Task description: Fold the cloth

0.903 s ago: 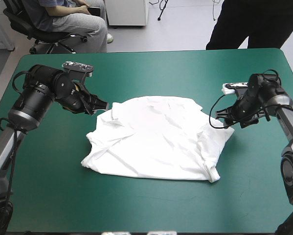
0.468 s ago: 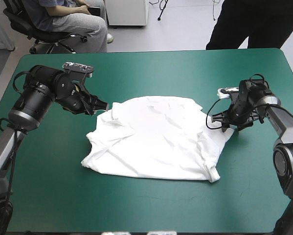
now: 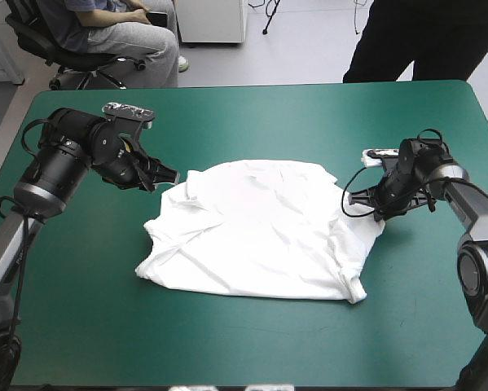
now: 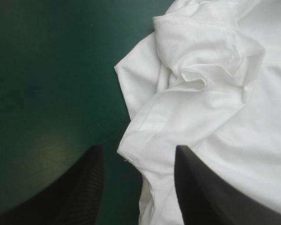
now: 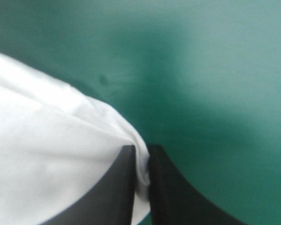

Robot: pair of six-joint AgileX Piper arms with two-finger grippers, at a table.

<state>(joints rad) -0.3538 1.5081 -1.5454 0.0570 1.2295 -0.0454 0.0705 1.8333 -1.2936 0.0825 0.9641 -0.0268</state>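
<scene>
The white T-shirt (image 3: 260, 236) lies spread and wrinkled at the middle of the teal-green cover. My left gripper (image 3: 169, 175) hovers well above the shirt's far left corner. In the left wrist view it (image 4: 138, 151) stands open, with a rumpled sleeve edge of the T-shirt (image 4: 215, 93) reaching between the black fingers. My right gripper (image 3: 380, 213) is at the shirt's right edge. In the right wrist view it (image 5: 141, 150) is shut on a pinched fold of the T-shirt (image 5: 46, 140), and cloth shows in the narrow slit between the fingers.
Teal-green cover (image 3: 227, 342) surrounds the shirt on all sides, widest toward the table's near edge. The far edge (image 3: 252, 86) runs behind both arms.
My right gripper has shifted a little left and nearer, onto the shirt's right edge. The left arm has barely moved, and the shirt lies as before.
</scene>
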